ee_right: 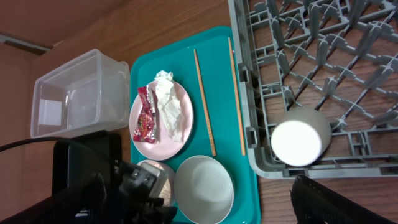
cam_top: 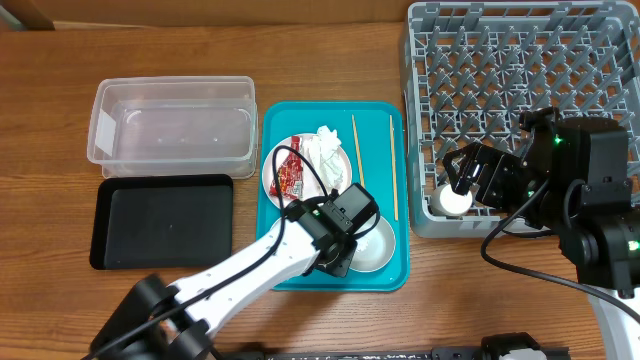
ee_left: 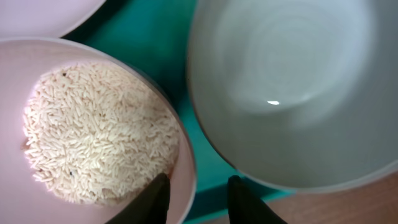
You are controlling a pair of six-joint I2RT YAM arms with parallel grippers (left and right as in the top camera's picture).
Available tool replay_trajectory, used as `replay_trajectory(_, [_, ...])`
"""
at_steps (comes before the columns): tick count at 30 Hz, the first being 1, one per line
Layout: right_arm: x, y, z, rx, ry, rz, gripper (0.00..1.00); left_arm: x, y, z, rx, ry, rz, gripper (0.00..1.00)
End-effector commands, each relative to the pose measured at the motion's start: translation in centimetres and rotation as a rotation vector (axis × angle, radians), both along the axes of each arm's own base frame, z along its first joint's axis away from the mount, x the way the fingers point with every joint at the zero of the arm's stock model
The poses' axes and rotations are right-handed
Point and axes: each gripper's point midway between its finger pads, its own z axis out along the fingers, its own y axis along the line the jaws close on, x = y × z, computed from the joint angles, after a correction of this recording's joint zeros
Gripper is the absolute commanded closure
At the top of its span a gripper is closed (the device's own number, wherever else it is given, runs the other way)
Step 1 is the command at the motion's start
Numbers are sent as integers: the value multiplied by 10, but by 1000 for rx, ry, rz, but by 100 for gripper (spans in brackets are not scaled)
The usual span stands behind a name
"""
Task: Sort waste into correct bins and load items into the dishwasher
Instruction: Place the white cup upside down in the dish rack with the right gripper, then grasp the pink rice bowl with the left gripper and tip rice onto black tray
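Observation:
My left gripper [ee_left: 196, 183] is closing, low over the teal tray, its fingers straddling the rim of a pale bowl [ee_left: 37, 62] holding loose rice [ee_left: 93, 137]. An empty pale bowl [ee_left: 292, 93] sits just to the right, also in the overhead view [cam_top: 380, 243]. The white plate [cam_top: 305, 165] carries the red sauce packet [cam_top: 290, 178] and the crumpled napkin [cam_top: 328, 152]. Two chopsticks [cam_top: 355, 150] [cam_top: 393, 165] lie on the tray. The small white cup [ee_right: 298, 142] stands in the grey dish rack [cam_top: 530, 90]. My right gripper [cam_top: 465, 175] is open above it.
The clear tub [cam_top: 170, 125] stands at the back left with the black tray [cam_top: 165, 222] in front of it. The teal serving tray [cam_top: 300, 278] lies between them and the rack. Bare wooden table lies at the front right.

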Motion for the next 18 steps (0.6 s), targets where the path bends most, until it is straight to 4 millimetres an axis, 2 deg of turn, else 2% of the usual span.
replay_trajectory(1, [0,0,6,9,-16,-1,3,0,6,-16,56,19,33,74])
replay_trajectory(5, [0,0,6,9,-13,-1,3,-6,7,-29,78,66,32,82])
replay_trajectory(7, [0,0,6,9,-13,-1,3,-7,9,-31,88,74,32,96])
replay_trajectory(10, [0,0,5,9,-12,-1,3,-8,10,-28,93,78,33,96])
replay_trajectory(14, [0,0,5,8,-12,-1,3,1,17,-5,95,47,80,96])
replay_trajectory(18, [0,0,5,8,-11,-1,3,14,24,32,41,-10,127,96])
